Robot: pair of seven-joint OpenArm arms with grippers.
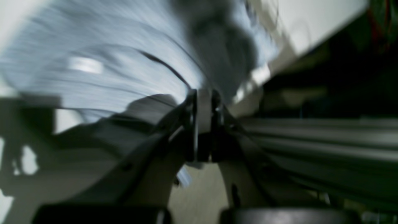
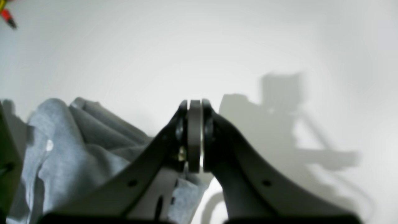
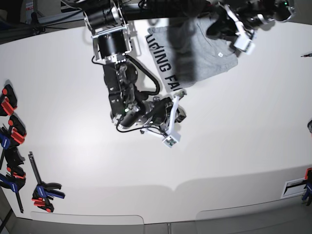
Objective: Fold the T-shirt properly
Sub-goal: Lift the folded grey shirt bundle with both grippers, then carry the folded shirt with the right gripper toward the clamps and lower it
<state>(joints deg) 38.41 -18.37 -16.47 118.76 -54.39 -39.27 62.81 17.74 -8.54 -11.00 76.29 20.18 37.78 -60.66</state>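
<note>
The T-shirt (image 3: 204, 53) is lying at 12 o'clock, both sets of jaws shut, empty and clear of it. The thin grip could be slipping, so cloth may be dropping crumpled onto the counter (image 3: 234, 146).

Both arms are black, jointed metal with exposed housings and looping black cables. The right arm (image 3: 119, 73) carries a silvery bracket near its shoulder and a small white camera block (image 3: 170, 140) at the wrist. Dark curved fingers (image 2: 214, 137) show small screw holes.
</note>
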